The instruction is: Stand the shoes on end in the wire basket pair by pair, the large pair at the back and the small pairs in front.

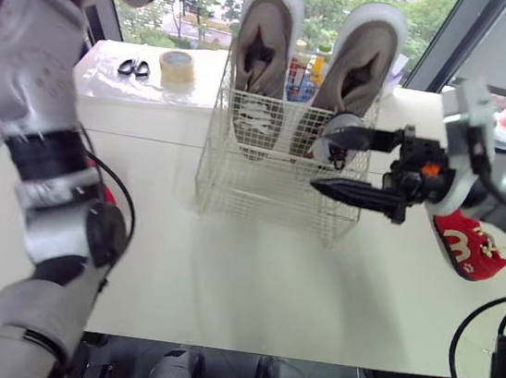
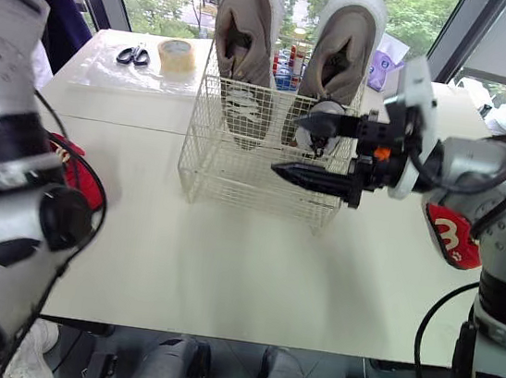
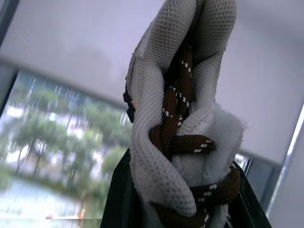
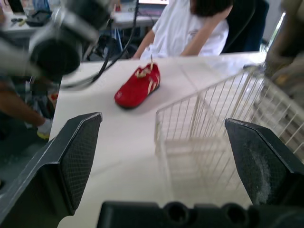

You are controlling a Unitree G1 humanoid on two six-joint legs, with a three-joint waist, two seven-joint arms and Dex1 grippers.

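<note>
- Basket [image 1: 273, 178] of thin wire mesh stands just ahead of your right claw [image 1: 331, 162], whose fingers are spread wide at its front right corner; the large grey pair [image 1: 265, 41] stands upright at its far side.
- Your left claw [image 3: 183, 199] is clamped on a white mesh shoe [image 3: 156, 118] with brown laces.
- Smooth pale table [image 1: 250, 282] stretches wide beneath your right claw; a red shoe [image 1: 465, 245] lies to the right of it.
</note>
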